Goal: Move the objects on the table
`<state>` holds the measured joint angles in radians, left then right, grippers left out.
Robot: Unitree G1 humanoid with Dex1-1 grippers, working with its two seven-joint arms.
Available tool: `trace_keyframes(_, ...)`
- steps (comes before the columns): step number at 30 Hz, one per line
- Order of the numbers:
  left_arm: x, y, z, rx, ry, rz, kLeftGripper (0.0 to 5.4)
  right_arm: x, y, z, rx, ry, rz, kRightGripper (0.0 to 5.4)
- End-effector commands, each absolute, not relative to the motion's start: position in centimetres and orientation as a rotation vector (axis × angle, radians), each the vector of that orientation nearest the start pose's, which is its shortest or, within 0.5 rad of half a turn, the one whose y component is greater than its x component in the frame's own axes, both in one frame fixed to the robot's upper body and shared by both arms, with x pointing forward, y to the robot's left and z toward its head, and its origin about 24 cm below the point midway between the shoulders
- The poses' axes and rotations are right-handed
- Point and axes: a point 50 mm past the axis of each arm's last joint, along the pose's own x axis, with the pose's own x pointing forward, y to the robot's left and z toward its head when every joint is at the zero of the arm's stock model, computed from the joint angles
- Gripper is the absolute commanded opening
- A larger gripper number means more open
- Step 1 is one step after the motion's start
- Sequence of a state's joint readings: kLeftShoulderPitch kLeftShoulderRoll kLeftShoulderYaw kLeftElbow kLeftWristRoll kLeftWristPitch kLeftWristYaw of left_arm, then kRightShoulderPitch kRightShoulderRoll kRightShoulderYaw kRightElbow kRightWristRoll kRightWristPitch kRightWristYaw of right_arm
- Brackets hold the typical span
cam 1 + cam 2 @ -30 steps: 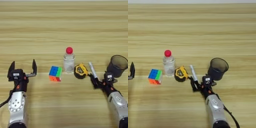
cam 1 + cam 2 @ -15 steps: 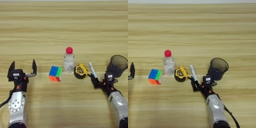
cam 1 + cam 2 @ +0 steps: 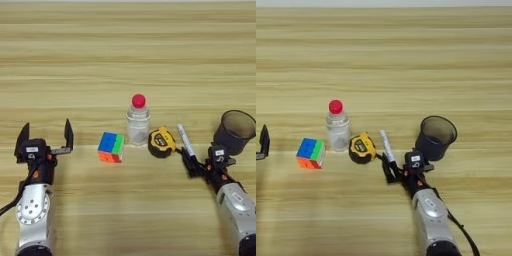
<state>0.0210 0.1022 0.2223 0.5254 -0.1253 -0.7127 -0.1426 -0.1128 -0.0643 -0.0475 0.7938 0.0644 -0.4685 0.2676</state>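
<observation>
Near the middle of the wooden table (image 3: 125,50) a clear bottle (image 3: 138,124) with a red cap stands upright. A multicoloured puzzle cube (image 3: 111,147) sits to its left and a yellow-black tape measure (image 3: 161,142) to its right. Right of the tape measure lies the grey-white marker (image 3: 183,139), and my right gripper (image 3: 192,164) is open around its near end. The dark cup (image 3: 237,131) stands upright just beyond that arm. At the near left my left gripper (image 3: 45,136) is open with nothing in it, well left of the cube.
The objects form a row across the near half of the table. Bare wood stretches behind them to the far edge. A gap of table lies between the left gripper and the cube.
</observation>
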Motion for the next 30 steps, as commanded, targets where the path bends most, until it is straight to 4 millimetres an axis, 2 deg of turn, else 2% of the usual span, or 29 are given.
trace_keyframes(1, 21.52, 22.62, -0.51, 0.042, -0.187, 0.144, 5.40, 22.67, -16.24, -7.14, 0.023, 0.292, 0.196, 4.74)
trace_keyframes(30, 21.64, 22.65, -0.49, 0.040, -0.187, 0.145, 5.40, 22.73, -16.01, -7.11, 0.012, 0.291, 0.212, 1.51)
